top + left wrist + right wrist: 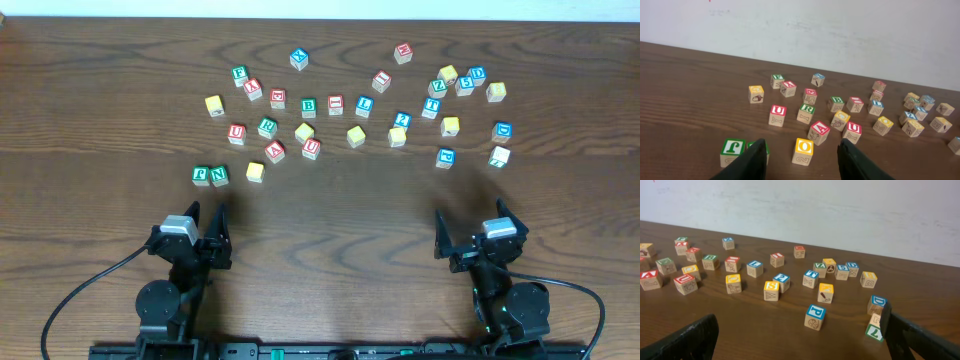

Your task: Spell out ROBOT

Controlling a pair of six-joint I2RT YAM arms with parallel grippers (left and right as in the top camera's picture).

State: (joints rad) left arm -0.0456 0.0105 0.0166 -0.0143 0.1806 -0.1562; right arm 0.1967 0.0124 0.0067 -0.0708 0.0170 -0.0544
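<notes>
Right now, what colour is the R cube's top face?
Green; the R cube shows best in the left wrist view.

left wrist view: the left gripper (pixel 801 150) fingers (pixel 751 164) run off the bottom edge. the finger on its left side covers most of a green cube (pixel 751 145), so the letter is unreadable. far to the right, a cube (pixel 955 144) is cut by the frame edge.

right wrist view: the right gripper (pixel 800 330) fingers (pixel 912 336) leave the frame at the bottom. the right finger hides part of a green-edged cube (pixel 873 332). far left, a yellow-topped cube (pixel 645 248) is cropped.

overhead view: the letter on the yellow cube (pixel 255 172) just ahead of the left gripper is too small to read.
</notes>
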